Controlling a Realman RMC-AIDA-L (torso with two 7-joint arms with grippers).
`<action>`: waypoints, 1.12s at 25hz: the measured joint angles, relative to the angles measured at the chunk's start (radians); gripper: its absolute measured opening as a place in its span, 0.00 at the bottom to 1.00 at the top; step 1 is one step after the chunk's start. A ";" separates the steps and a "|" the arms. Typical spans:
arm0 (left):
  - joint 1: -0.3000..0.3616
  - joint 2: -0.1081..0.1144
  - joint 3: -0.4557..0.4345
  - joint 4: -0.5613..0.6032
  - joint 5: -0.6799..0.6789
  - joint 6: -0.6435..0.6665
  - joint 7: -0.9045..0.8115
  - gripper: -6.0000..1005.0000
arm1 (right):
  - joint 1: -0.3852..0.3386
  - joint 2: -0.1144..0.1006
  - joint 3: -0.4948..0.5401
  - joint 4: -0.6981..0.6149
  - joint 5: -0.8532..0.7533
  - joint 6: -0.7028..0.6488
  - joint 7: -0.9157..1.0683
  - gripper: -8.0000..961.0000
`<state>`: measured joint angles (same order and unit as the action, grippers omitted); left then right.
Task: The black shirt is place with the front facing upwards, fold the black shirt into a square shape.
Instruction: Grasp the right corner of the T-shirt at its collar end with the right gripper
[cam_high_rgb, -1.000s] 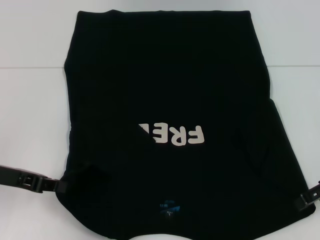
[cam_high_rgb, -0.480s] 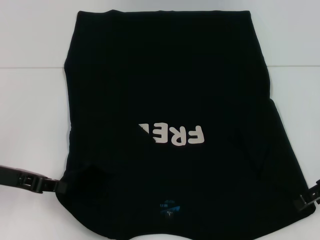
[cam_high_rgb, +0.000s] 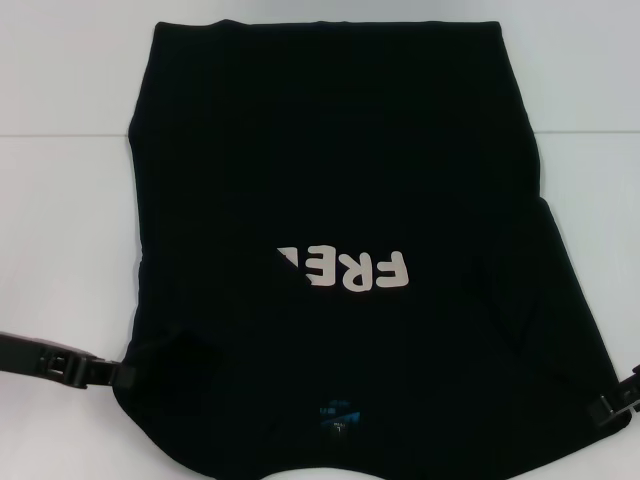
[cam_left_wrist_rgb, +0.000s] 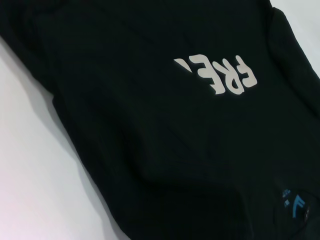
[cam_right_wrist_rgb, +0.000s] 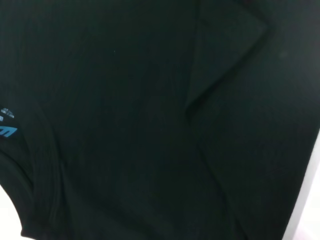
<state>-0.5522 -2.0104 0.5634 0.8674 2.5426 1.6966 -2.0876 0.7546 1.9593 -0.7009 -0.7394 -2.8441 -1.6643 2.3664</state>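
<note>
The black shirt (cam_high_rgb: 330, 170) lies flat on the white table, front up, its neck end towards me. Pale lettering (cam_high_rgb: 345, 268) reads partly covered by a fold on its left. A small blue neck label (cam_high_rgb: 340, 414) shows near the front edge. Both sides look folded inward. My left gripper (cam_high_rgb: 118, 373) sits at the shirt's near left corner, my right gripper (cam_high_rgb: 612, 404) at the near right corner. The left wrist view shows the shirt (cam_left_wrist_rgb: 150, 125) with its lettering (cam_left_wrist_rgb: 220, 75) and label (cam_left_wrist_rgb: 295, 205). The right wrist view is filled by the shirt (cam_right_wrist_rgb: 125, 125) with a folded flap (cam_right_wrist_rgb: 220, 60).
The white table (cam_high_rgb: 60, 200) shows bare on both sides of the shirt and beyond its far edge. A faint seam line crosses the table at the back. Nothing else stands on it.
The right gripper has slipped slightly down and outward at the shirt's near right corner. The left arm and the shirt have barely moved.
</note>
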 joint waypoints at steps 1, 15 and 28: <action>0.000 0.000 0.000 -0.002 0.000 0.000 0.001 0.04 | 0.000 0.002 0.000 0.000 -0.001 0.003 0.000 0.84; 0.000 0.001 0.000 -0.004 -0.001 -0.002 0.003 0.04 | 0.001 0.012 0.000 0.000 -0.004 0.003 -0.001 0.84; 0.000 0.001 0.000 -0.008 0.000 -0.002 0.005 0.04 | 0.015 0.032 0.000 0.001 0.006 -0.017 -0.007 0.84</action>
<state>-0.5521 -2.0093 0.5630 0.8594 2.5428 1.6950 -2.0822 0.7701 1.9912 -0.7010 -0.7379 -2.8385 -1.6812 2.3598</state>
